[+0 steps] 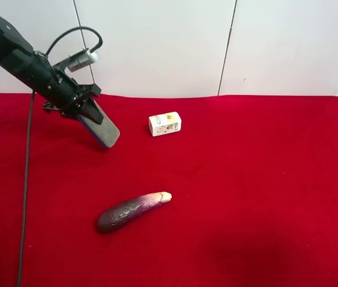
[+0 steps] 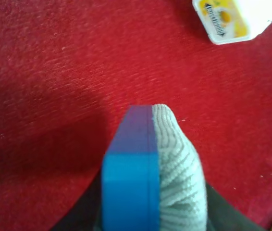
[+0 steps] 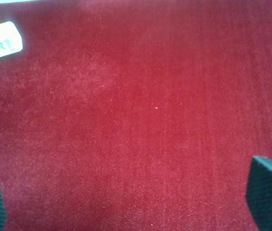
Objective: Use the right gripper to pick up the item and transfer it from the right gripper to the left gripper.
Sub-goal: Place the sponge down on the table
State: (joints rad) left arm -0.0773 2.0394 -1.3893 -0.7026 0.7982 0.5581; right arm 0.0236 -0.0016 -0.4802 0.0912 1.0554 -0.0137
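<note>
The left pincer [image 1: 84, 106], an all-black knobbly unit on a black arm trailing a thin black cable, sits in the upper left of the exterior high frame and is clamped on the item [image 1: 100, 127], a flat rounded-rectangle pad held clear of the worktop [image 1: 264, 191] and tilted down toward the frame's centre. In the left wrist view the item [image 2: 153, 178] fills the lower centre: a smooth blue base on one side and a ribbed, felt-like grey layer on the other, gripped between dark fingers [image 2: 222, 211] at the frame's bottom edge. The worktop is covered with a red, short-pile velvet-like cloth. A small white printed carton [image 1: 165, 124], box-shaped with rounded corners, rests upper centre in the exterior high frame, near the item but apart from it. A glossy purple eggplant [image 1: 132, 210] with a pale stem end lies lower centre, well apart from both. The right pincer [image 3: 136, 199] is spread wide: two dark, finely textured fingertips [image 3: 268, 192] show at the lower corners of the right wrist frame, with only red cloth between them.
</note>
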